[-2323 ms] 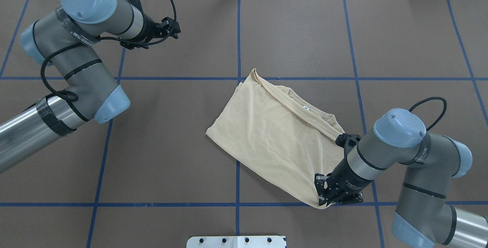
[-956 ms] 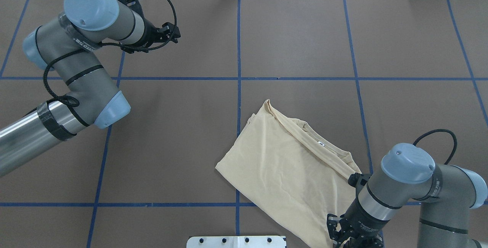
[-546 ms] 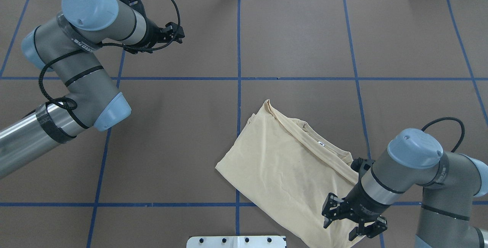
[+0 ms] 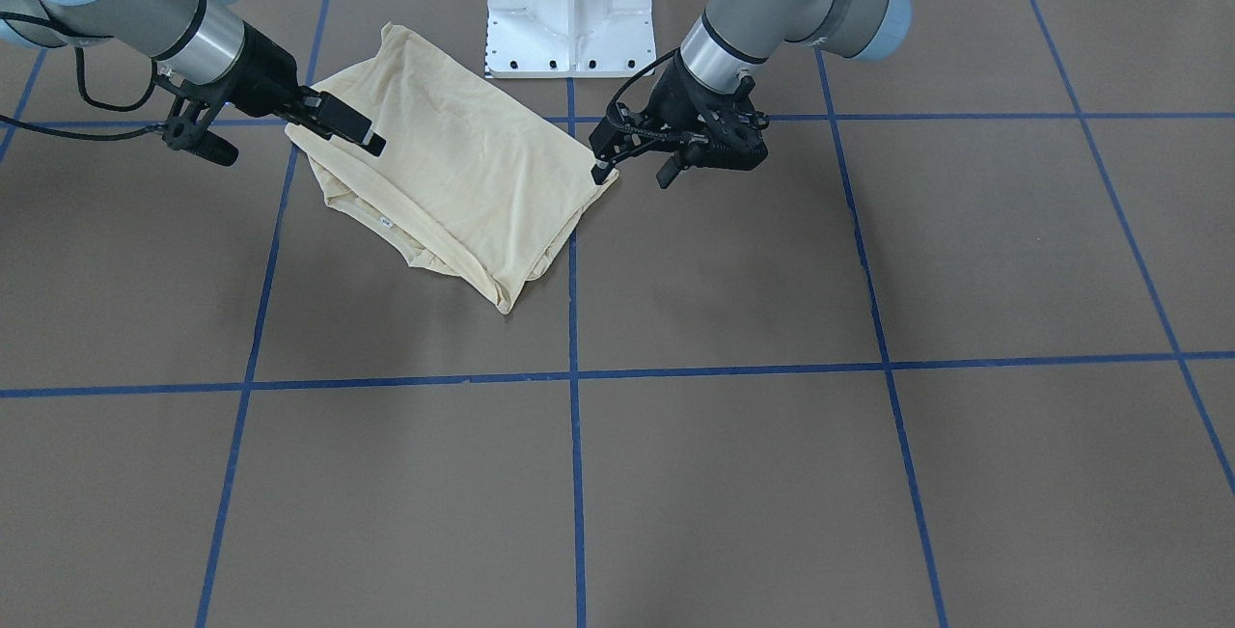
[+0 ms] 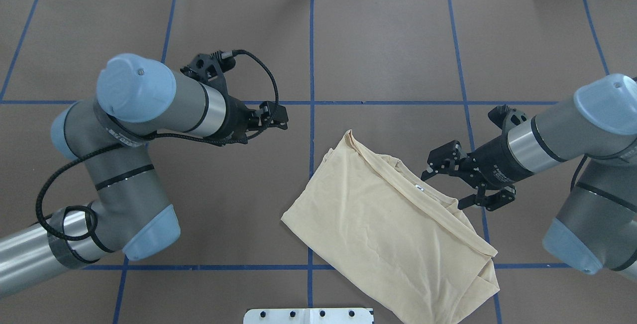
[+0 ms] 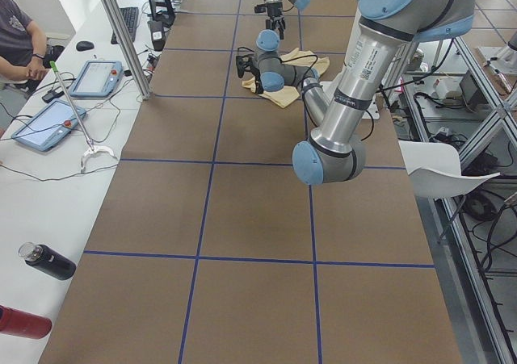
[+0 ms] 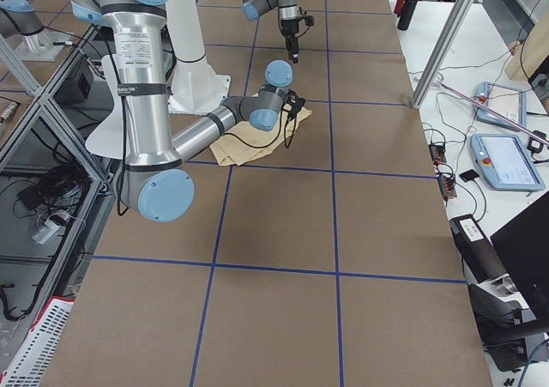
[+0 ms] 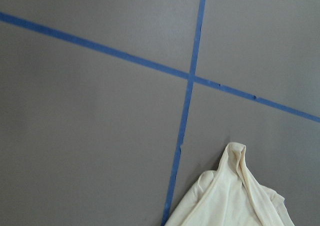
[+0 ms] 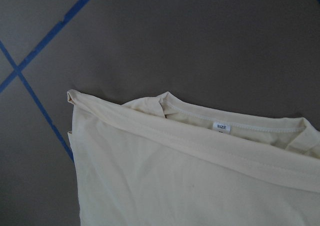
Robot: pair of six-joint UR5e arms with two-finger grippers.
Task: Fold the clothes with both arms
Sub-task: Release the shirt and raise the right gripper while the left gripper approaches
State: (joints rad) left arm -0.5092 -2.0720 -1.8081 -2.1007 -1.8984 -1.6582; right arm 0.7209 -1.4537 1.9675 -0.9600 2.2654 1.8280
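The cream-yellow shirt (image 5: 388,234) lies folded into a slanted rectangle near the table's front edge, its collar and white neck label (image 5: 419,188) along the right-hand side. My right gripper (image 5: 448,183) hovers open just beside the collar, holding nothing; its wrist view looks down on the shirt (image 9: 190,186) and label (image 9: 221,127). My left gripper (image 5: 283,117) hangs over bare table left of the shirt's far corner, which shows in the bottom of its wrist view as shirt (image 8: 235,201). From the front, the left gripper (image 4: 632,177) has its fingers apart and the right gripper (image 4: 304,153) is wide open.
The brown table cover (image 5: 388,40) is marked with blue tape lines. The white pedestal base (image 5: 308,315) sits at the near edge, close to the shirt's near side. A person (image 6: 16,33), tablets and bottles are on a side bench beyond the far edge.
The right gripper dragged the shirt toward the robot, then let go of its near corner, opened and swung up beside the collar. The left arm swept from the far left toward the centre.
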